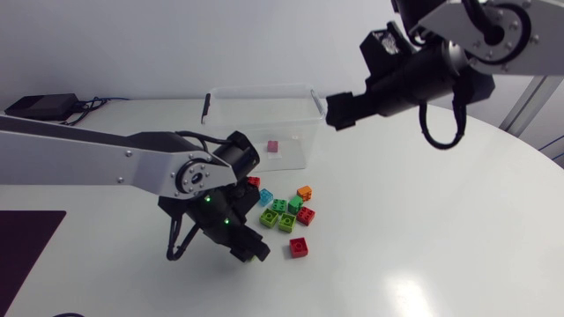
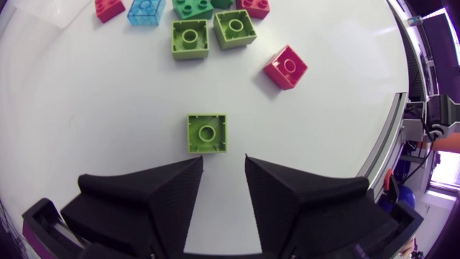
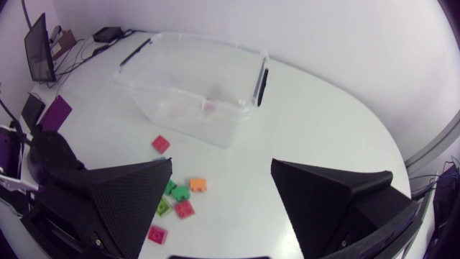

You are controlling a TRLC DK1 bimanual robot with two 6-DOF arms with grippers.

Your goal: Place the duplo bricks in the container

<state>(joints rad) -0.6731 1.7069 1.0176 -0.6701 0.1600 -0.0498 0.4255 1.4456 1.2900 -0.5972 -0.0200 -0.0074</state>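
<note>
Left gripper (image 2: 223, 162) spread, lime brick (image 2: 207, 134) just ahead (hidden from overhead); right gripper (image 3: 222, 164) spread.

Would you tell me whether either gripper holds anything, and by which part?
Nothing is held: the left gripper and the right gripper are open; a lime-green square plastic brick lies ahead of the left one.

A white desk (image 1: 441, 220) with a smooth, glossy top and a rounded edge fills the scene. Soft overhead light leaves a pale glare (image 1: 401, 286) on its near side. A black device (image 1: 40, 106) with cables (image 1: 92, 104) sits at the far left corner, and a dark maroon mat (image 1: 22, 242) lies at the left edge.
</note>
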